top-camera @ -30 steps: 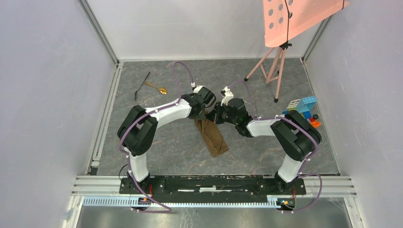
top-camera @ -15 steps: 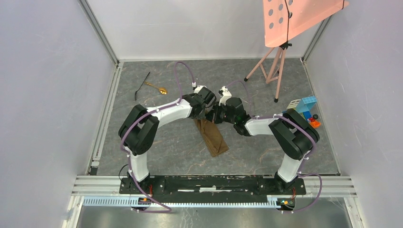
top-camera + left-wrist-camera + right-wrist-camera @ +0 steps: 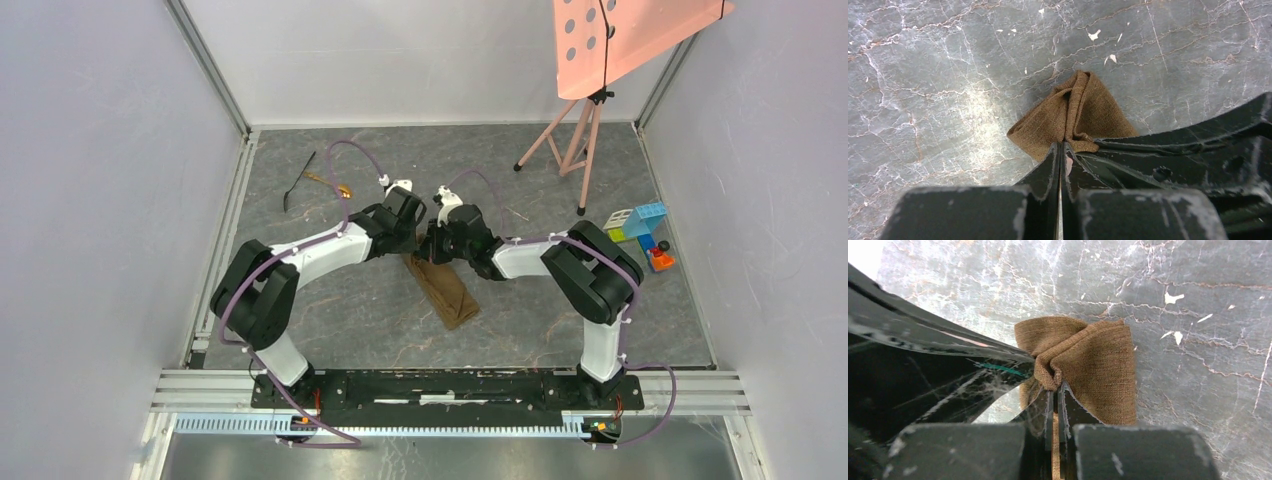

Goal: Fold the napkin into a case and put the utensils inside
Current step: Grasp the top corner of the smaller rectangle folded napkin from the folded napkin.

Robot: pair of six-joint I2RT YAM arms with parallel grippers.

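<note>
Since the left claw [image 3: 1062,146] and the right claw [image 3: 1055,384] are each pinched shut on the far end of the napkin [image 3: 446,291], a narrow strip lying mid-way across the desk [image 3: 530,325], they should move together so the fold comes out even.

Left gripper [image 3: 412,247] and right gripper [image 3: 431,250] meet at the napkin [image 3: 448,294].

**Left gripper [image 3: 1062,150] closes on the napkin [image 3: 1083,110]**
Its jaws, apart a second ago, now pinch the cloth's far end, just beside the right gripper [image 3: 1055,386]. Both arms swing to the left, elbows included, and the pinched end drifts slightly left with them.
</note>
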